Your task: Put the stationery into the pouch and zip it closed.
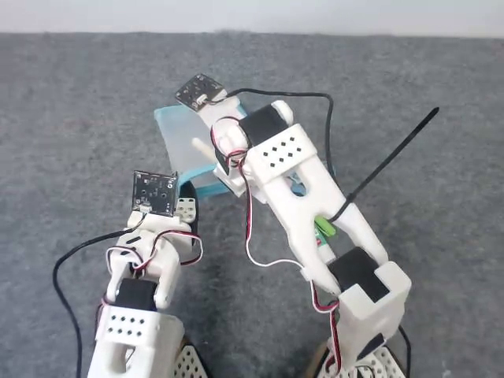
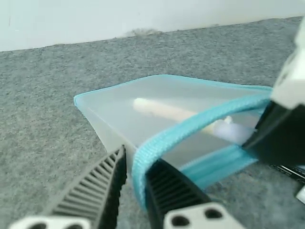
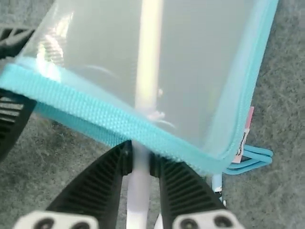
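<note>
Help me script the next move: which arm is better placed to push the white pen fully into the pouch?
Right. The right fingers are shut on the white pen, partly inside the pouch. The left fingers pinch the pouch's blue edge, likely holding its mouth open.

Grey carpet-like surface [image 1: 94, 118] runs back to a pale wall [image 2: 95, 19].

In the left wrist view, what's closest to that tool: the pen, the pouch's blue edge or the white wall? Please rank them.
1. The blue edge, between the left tool's jaws.
2. The pen, mostly in the pouch.
3. The wall, far behind.
</note>
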### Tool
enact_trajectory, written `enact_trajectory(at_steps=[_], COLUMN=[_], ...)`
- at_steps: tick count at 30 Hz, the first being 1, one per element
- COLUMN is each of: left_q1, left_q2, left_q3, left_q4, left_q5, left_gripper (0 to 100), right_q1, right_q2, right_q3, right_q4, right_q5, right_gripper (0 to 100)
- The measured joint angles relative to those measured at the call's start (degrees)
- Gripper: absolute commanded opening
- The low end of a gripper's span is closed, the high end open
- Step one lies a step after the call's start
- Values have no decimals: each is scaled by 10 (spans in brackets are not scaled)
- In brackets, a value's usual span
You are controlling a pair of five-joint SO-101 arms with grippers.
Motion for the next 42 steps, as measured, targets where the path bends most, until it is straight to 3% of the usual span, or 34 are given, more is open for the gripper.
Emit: enact_trajectory(at_steps=[42], left_q1=[0], left_q2=[0], left_q3=[0], left_q4=[0], left_q5=[2], left_gripper=[10], right_q1=[-18], right_q2=[-80], right_q3=[94], right_q4=[-81], right_q5=[0], right_gripper=[9])
